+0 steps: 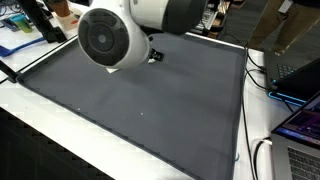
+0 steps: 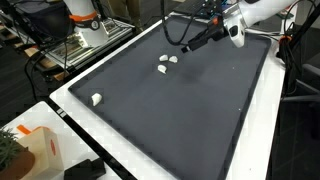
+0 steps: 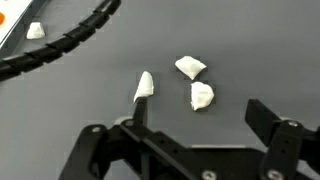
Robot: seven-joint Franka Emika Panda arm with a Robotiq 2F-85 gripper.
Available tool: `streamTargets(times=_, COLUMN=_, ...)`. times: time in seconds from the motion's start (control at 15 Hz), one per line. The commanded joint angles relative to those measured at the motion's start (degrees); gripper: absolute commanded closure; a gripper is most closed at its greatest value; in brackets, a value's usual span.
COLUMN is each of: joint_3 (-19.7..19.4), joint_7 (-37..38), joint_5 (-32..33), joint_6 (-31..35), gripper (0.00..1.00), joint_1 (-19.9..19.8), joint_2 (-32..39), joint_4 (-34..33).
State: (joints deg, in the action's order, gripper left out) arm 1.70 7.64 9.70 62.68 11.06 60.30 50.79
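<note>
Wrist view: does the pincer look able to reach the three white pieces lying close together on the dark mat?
Probably yes. The pincer is open and hovers just short of the white pieces, with only bare mat between. The black cable passes off to the side.

My claw (image 3: 200, 118) is over the dark mat (image 3: 262, 48), jaws wide apart, nothing held. Three white bits lie close ahead: tall bit (image 3: 144, 86) right by one fingertip, contact unclear; upper bit (image 3: 190, 67) and lower bit (image 3: 201, 96) nearly touching. Far bit (image 3: 35, 30) sits beyond the black cable (image 3: 70, 52).
</note>
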Motion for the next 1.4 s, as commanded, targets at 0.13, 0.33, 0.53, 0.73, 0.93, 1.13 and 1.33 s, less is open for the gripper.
streamTargets(times=0.13, joint_3=-1.0, joint_7=4.9, joint_5=-8.2, joint_6=-5.1, gripper=0.0, joint_1=-6.7, joint_2=3.0, joint_4=-5.3)
streamTargets(times=0.33, joint_3=-0.8, joint_7=7.7, joint_5=-11.9, joint_6=-4.5, gripper=0.0, joint_1=-9.9, joint_2=2.8, joint_4=-4.7)
streamTargets(times=0.53, joint_3=-1.1, joint_7=5.7, joint_5=-10.3, joint_6=-3.2, gripper=0.0, joint_1=-9.9, joint_2=1.6, joint_4=-2.7)
streamTargets(times=0.73, joint_3=-1.0, joint_7=6.0, joint_5=-10.6, joint_6=-3.2, gripper=0.0, joint_1=-9.8, joint_2=1.6, joint_4=-2.8)
streamTargets(times=0.93, joint_3=-0.8, joint_7=12.5, joint_5=-16.8, joint_6=0.6, gripper=0.0, joint_1=-13.1, joint_2=1.3, joint_4=-2.0)
streamTargets(times=1.13, joint_3=-0.9, joint_7=14.8, joint_5=-21.0, joint_6=4.9, gripper=0.0, joint_1=-16.6, joint_2=-0.4, joint_4=1.5)
streamTargets(times=1.33, joint_3=-1.4, joint_7=14.7, joint_5=-24.9, joint_6=11.2, gripper=0.0, joint_1=-21.2, joint_2=-3.8, joint_4=7.8)
